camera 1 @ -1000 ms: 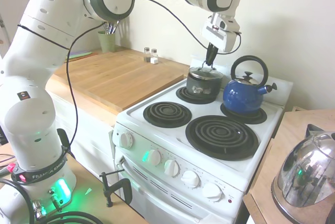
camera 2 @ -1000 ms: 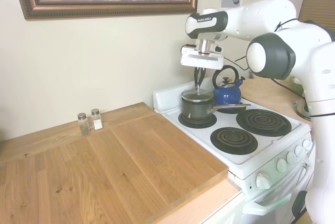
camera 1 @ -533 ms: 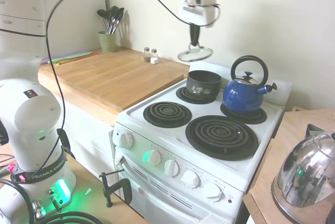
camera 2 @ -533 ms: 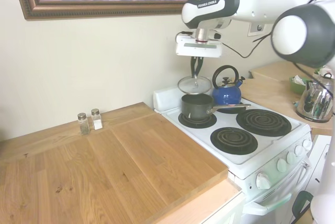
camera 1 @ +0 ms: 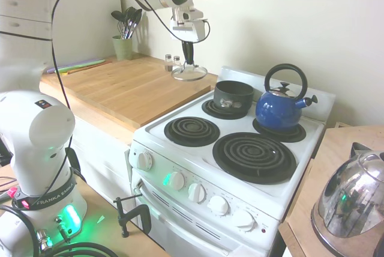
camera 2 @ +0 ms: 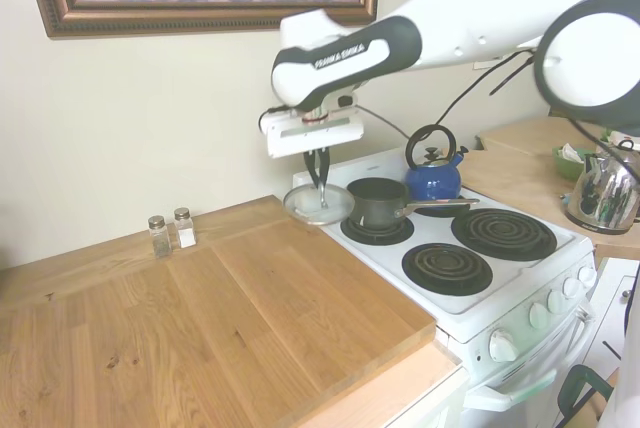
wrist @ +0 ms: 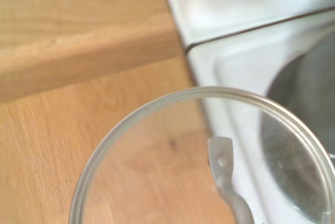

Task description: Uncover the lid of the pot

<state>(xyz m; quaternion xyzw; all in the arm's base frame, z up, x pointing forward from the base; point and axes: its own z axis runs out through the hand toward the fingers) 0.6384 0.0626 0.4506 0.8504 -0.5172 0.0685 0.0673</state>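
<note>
The small dark pot stands uncovered on the back left burner of the white stove. My gripper is shut on the lid's handle and holds the clear glass lid level, just above the back corner of the wooden counter where it meets the stove. The lid is beside the pot, on its counter side, and apart from it. In the wrist view the lid's metal rim and handle bracket fill the lower part, with counter and stove edge behind.
A blue kettle stands on the back burner beside the pot. A steel kettle sits on the side counter. Salt and pepper shakers stand at the counter's back. A utensil cup is in the far corner.
The lid came off the pot, rose with my gripper, then travelled sideways away from the stove and down to just above the counter edge. The pot stayed on its burner.
</note>
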